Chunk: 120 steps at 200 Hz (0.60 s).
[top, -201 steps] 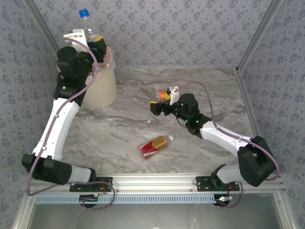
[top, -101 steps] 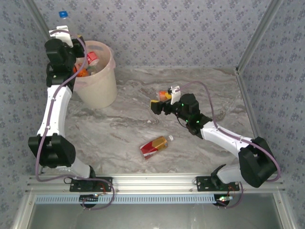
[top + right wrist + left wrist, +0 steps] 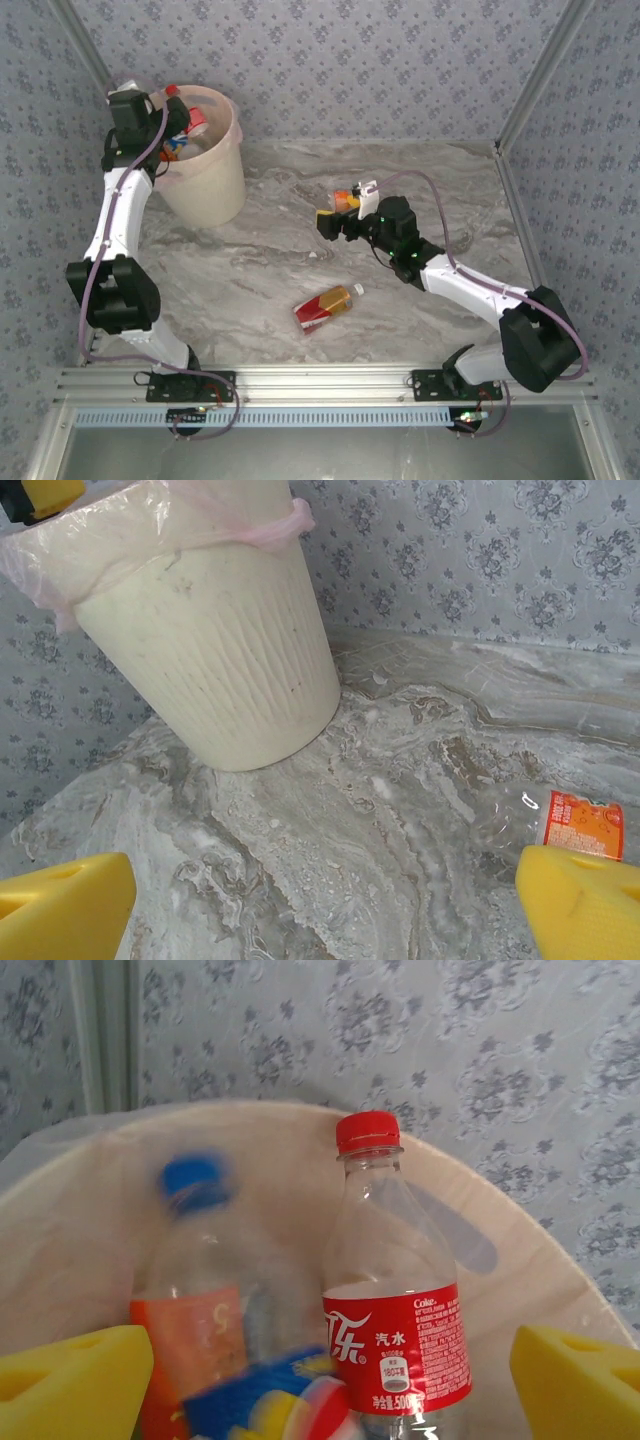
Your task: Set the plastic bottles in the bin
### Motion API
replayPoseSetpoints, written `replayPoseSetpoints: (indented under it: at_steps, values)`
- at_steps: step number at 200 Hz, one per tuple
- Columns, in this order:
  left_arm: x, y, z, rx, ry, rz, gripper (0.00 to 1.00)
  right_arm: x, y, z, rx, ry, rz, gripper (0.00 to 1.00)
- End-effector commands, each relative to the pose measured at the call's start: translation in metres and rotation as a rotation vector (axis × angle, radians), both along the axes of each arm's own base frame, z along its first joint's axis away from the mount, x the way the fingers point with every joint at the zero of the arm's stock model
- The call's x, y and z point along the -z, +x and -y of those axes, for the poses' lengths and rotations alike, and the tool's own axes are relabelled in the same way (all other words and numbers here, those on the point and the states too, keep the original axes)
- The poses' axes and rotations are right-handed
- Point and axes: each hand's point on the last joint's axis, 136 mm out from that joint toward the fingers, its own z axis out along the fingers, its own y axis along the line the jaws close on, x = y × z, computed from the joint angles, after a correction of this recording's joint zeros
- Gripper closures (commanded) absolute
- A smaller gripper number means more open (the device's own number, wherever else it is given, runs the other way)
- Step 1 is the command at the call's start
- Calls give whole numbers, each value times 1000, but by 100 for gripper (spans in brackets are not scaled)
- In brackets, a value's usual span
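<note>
The cream bin [image 3: 212, 172] stands at the back left, its pink liner [image 3: 150, 520] folded over the rim. My left gripper [image 3: 155, 112] hangs open over its left rim. In the left wrist view its yellow pads [image 3: 70, 1380] stand wide apart, and a blurred blue-capped bottle [image 3: 195, 1290] lies loose between them inside the bin. An upright red-capped cola bottle [image 3: 395, 1290] stands beside it. My right gripper [image 3: 337, 208] is open high over mid-table, nothing between its pads [image 3: 60, 905]. A clear bottle with an orange label [image 3: 570, 825] lies below, beyond its right pad. A red-and-yellow-labelled bottle [image 3: 325, 306] lies near the front.
Patterned walls close in the back and both sides, with metal posts [image 3: 530, 90] at the corners. The marble tabletop [image 3: 250, 260] runs between bin and right gripper. An aluminium rail [image 3: 320, 378] marks the near edge.
My left gripper came down from above the bin with the blue-capped bottle, then opened; the bottle has dropped free into the bin. The right arm has stayed still.
</note>
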Motion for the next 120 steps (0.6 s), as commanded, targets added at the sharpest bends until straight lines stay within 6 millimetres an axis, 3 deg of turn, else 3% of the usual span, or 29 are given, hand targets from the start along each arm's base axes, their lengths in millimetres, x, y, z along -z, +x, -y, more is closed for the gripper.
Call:
replayPoseSetpoints:
  at_steps: [1,43,85,120]
  values:
    - [-35,-12,-3,-37,-13,32,4,-6,5,1,17,2,3,0]
    - [-41,-9,0,-14,-6,25,2,-4,7,1,24,2,3,0]
    - [-32,-1,30,121,-64,7,2,-1,7,2,32,-1,-13,0]
    - [-37,-5,59,199,-42,7,2,0,9,13,91,-5,-24,0]
